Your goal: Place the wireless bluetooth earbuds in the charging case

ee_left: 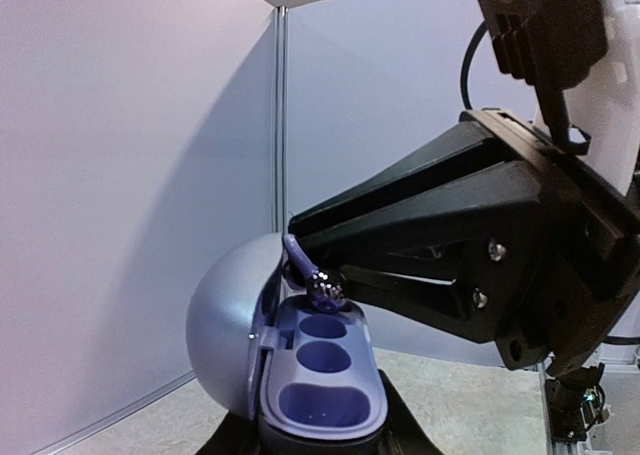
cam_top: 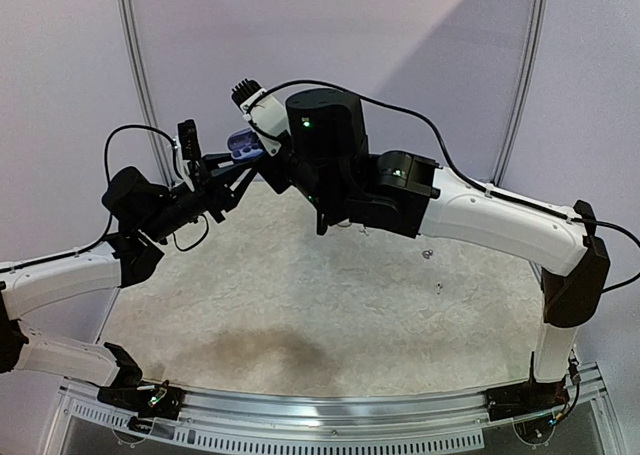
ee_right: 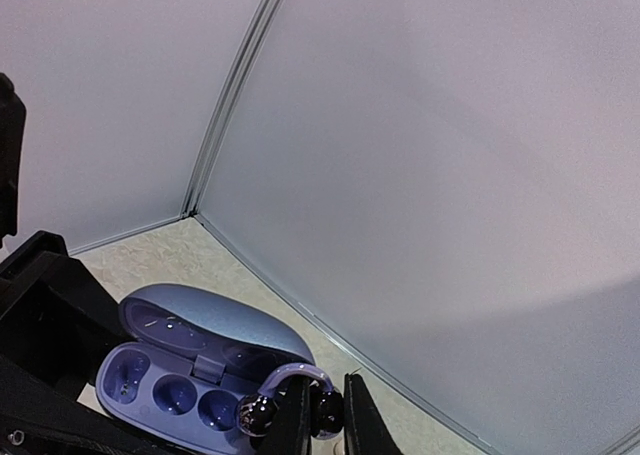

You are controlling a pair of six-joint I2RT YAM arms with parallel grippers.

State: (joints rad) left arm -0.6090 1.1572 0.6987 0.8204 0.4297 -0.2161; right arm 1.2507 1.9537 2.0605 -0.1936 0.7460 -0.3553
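Note:
The lilac charging case [cam_top: 243, 143] is held up in the air, lid swung open, with my left gripper [cam_top: 232, 170] shut on its base. From the left wrist, the case [ee_left: 372, 400] shows three empty wells between my fingers [ee_left: 410, 437]. One earbud [ee_right: 296, 374], a lilac arc with two dark shiny ends, is pinched by one end in my right gripper [ee_right: 326, 421], which is shut on it. The earbud [ee_left: 325, 291] hangs at the far end of the case [ee_right: 180, 360], just above the well nearest the hinge corner and touching the rim or close to it.
Both arms meet high over the back left of the speckled mat [cam_top: 320, 305]. Two tiny grey bits [cam_top: 427, 254] lie on the mat to the right. White panel walls [ee_right: 420, 175] stand close behind the case.

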